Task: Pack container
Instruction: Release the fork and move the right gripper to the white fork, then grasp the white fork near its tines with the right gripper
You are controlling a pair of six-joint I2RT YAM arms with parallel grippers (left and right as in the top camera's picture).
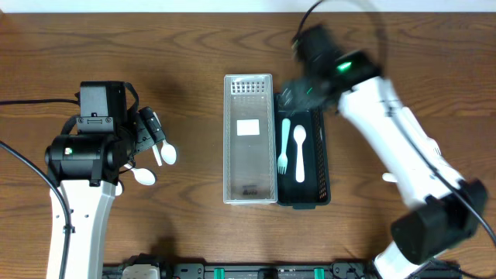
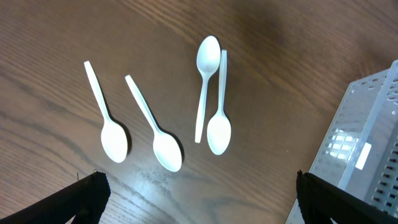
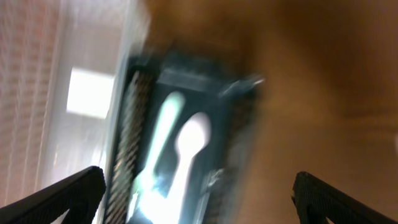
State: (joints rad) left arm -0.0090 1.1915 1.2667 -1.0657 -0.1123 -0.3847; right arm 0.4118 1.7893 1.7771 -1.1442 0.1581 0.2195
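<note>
**Near, left side.** The left tool [image 2: 205, 196] is found wide open and empty, with one finger at each lower corner of its wrist view. It is held above the desk [image 2: 50, 37]. Four loose spoons [image 2: 166, 152] lie flat on the wood below it. Two lie apart from each other on the left. Two lie side by side, head to tail, on the right; whether these touch cannot be told. None is gripped.

**Middle.** A clear tray [image 1: 248, 167] lies lengthwise and holds no cutlery. The dark container [image 1: 324, 155] is set just beside it, along its long side. A fork [image 1: 283, 147] and a packed spoon [image 1: 300, 151] lie parallel inside the container.

**Far.** The right tool [image 3: 199, 196] is blurred by motion in the overhead view. Its fingers are seen spread wide with nothing between them. It is placed over the far end of the container.

**Step in hand.** The container is judged to be part-filled, with neither tool loaded and four spoons outstanding. A fresh pick-up is therefore judged to be due.

**Next move.**
- One of the two separate spoons should be chosen, since the paired ones may be lifted together.
- The left tool is to be lowered with its jaws across the thin handle and closed close to the wood.
- The spoon is then to be carried over the tray to the container.
- The right arm should be kept clear of that path.
</note>
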